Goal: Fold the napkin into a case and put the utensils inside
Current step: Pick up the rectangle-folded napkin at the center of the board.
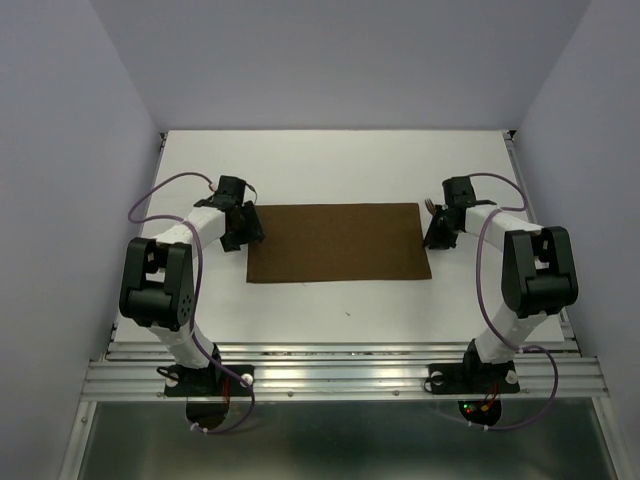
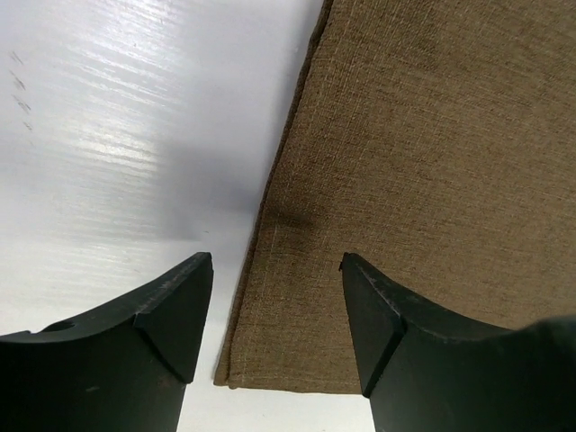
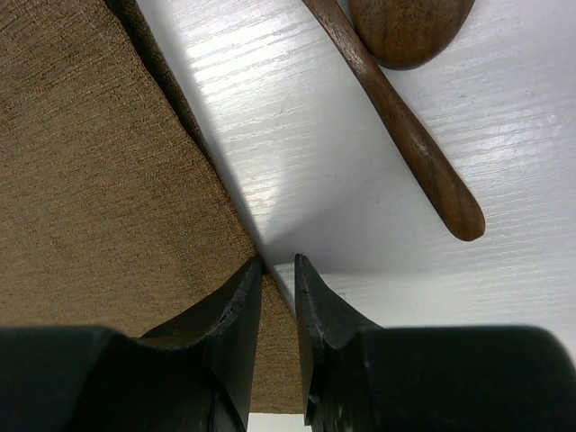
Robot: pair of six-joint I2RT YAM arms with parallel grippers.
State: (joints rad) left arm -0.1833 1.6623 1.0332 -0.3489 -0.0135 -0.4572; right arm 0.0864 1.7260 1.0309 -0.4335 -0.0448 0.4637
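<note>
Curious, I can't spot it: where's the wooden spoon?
In the right wrist view, the dark brown wooden spoon lies on the white table, right of the brown cloth napkin.

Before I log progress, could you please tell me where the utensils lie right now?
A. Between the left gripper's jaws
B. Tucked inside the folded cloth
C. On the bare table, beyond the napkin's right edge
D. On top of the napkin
C: the utensils lie on the white table, with bare surface between them and the right edge of the napkin.
</note>
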